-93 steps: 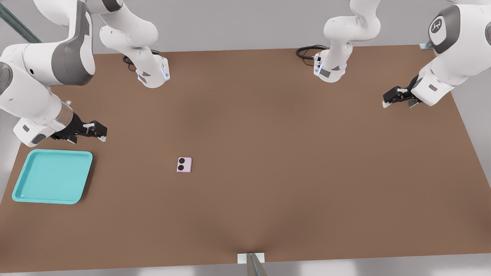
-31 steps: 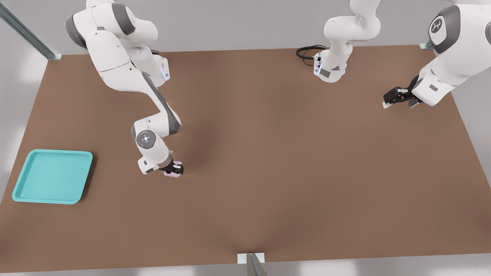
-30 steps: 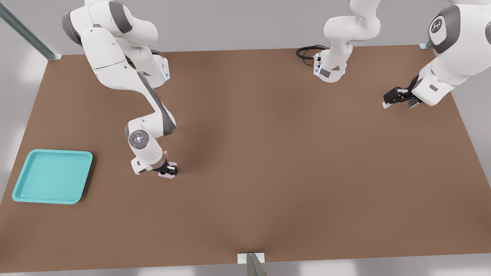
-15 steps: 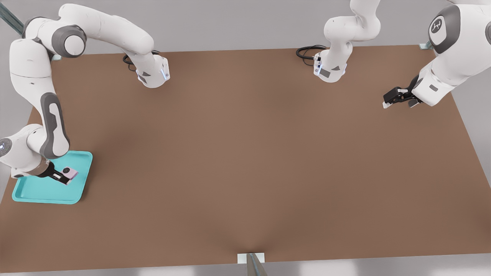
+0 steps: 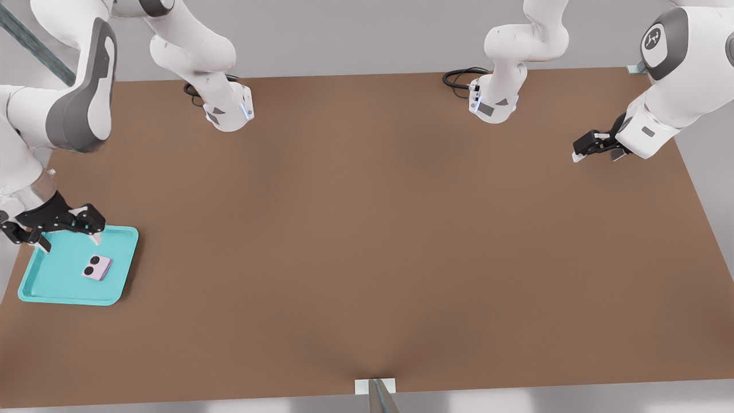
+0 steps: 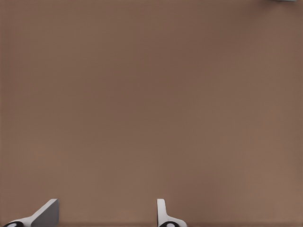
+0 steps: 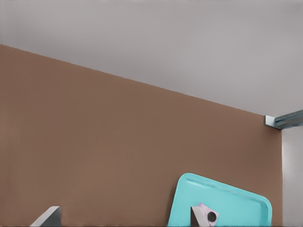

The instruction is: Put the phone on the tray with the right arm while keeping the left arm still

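The phone (image 5: 97, 267) is a small, squarish slab of pale pink-lilac, lying flat with its two black round lenses facing up. It sits a little askew to the edges of the tray (image 5: 123, 261) that carries it. From my wrist camera I catch only a corner of it (image 7: 207, 214), pink with one dark lens, half hidden behind one of my fingertips (image 7: 196, 215).

The tray is turquoise, rectangular, with rounded corners and a raised rim, and it rests on the brown table (image 5: 390, 229) close to the table's edge at the front view's left. The phone is the only thing in it, lying on the tray floor nearer the rim that faces the table's middle than the opposite rim, clear of every rim. In my wrist view the tray (image 7: 236, 198) shows as one rounded end against the brown surface.

My gripper (image 5: 67, 235) hangs above the tray's far rim, beyond the phone and apart from it, touching neither. Its two fingers are spread wide with nothing between them. My arm (image 5: 69, 103) comes in from the front view's left above the tray, its white forearm with a grey band bent sharply down towards the wrist, and its base stands at the table's far edge.
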{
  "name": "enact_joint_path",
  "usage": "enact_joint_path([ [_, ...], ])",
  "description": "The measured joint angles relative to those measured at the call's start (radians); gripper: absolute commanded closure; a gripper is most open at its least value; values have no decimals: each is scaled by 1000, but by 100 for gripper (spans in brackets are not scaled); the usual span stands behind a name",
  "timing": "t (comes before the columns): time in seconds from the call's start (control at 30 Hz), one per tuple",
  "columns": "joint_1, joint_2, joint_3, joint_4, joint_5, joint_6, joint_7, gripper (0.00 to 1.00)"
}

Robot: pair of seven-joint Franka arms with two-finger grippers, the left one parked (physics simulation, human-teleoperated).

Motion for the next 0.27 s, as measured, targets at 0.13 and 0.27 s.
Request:
enact_joint_path([
  [0.13,112,-6,-11,44,11,-153,63,0],
  [0.27,124,-12,-14,35,15,-231,115,0],
])
